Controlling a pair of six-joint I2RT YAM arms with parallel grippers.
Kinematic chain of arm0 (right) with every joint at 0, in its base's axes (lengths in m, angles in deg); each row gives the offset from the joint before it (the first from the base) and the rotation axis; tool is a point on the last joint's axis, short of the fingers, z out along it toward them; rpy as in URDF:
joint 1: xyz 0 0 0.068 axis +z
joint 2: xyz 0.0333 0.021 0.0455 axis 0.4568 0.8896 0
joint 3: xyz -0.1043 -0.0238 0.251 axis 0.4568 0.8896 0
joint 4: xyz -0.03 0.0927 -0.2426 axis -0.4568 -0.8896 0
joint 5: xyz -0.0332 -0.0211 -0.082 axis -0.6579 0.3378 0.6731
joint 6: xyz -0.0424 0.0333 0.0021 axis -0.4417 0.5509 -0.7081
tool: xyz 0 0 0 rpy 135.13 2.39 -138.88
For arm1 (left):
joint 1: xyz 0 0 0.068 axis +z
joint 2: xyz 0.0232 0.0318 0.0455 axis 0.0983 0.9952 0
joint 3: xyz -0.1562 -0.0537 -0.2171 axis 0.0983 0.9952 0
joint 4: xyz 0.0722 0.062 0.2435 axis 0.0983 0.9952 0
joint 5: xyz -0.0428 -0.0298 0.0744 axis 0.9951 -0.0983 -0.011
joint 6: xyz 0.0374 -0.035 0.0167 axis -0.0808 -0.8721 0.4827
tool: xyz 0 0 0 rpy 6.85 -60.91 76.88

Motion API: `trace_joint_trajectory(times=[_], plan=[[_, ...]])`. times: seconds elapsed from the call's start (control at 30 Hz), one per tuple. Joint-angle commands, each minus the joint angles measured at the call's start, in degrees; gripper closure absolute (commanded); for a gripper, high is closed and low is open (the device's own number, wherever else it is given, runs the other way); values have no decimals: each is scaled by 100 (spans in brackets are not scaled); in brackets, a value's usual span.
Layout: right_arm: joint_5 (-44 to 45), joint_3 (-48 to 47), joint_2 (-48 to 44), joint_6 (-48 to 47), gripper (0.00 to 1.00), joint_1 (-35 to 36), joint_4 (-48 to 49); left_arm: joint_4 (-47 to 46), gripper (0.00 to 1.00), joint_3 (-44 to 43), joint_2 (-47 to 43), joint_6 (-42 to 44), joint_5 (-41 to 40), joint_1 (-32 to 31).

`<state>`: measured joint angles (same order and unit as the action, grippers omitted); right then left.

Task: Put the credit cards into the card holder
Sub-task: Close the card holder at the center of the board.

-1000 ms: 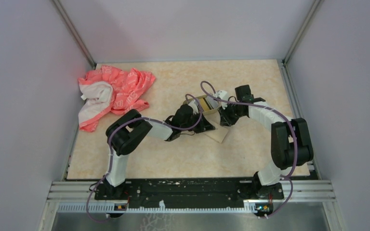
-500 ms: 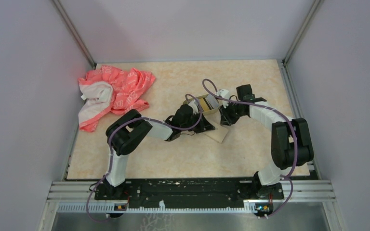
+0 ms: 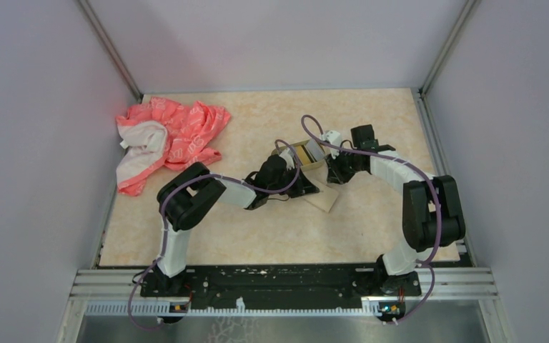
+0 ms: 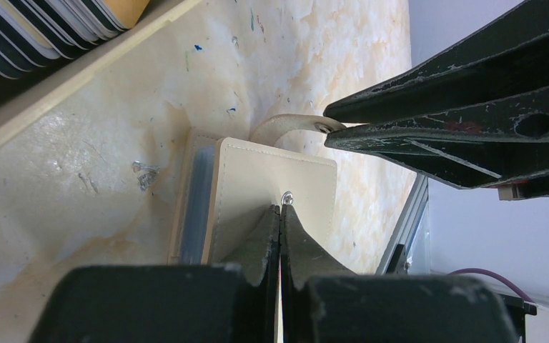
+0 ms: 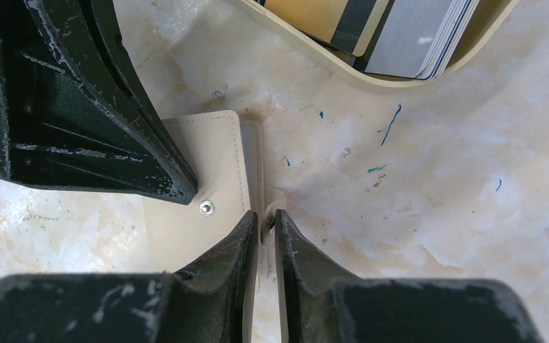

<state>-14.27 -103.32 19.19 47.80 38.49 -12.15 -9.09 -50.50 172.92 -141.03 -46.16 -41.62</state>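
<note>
Left wrist view: the left claw [image 4: 280,214] is pressing its fully closed tips down on the cream stitched card holder [image 4: 257,171], right beside the snap stud [image 4: 286,195], and is gripping nothing. Pale blue plastic sleeves [image 4: 199,193] are showing at the holder's edge, left of the claw. Just beyond the tips, the right claw [image 4: 329,128] is pinching the strap [image 4: 286,125] with its fingers nearly together, holding it arched above the counter [image 4: 114,179]. Farther off, up and left of the claw, the tin [image 4: 78,78] is holding striped cards. Most likely the holder is being unfastened. If so, the next move is calling for the strap to be drawn farther away from the stud while the left claw is pinning the holder flat.
</note>
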Motion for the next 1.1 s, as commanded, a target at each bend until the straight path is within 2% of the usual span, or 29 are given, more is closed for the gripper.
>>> trace_joint_trajectory(times=[0.0,0.27,0.53,0.83,1.07], plan=[[6,-138,-259,38,87,-67,180,840,100,121,353,348,-446,27],[-45,-175,-286,-7,100,-93,88,872,100,103,353,365,-462,32],[-367,-220,-310,-87,100,-151,-136,909,100,72,349,383,-473,31],[-1200,-362,38,-350,100,-151,-686,976,100,-21,425,383,-425,32],[-870,-279,169,-158,100,160,-529,1016,100,-73,452,365,-413,28]])
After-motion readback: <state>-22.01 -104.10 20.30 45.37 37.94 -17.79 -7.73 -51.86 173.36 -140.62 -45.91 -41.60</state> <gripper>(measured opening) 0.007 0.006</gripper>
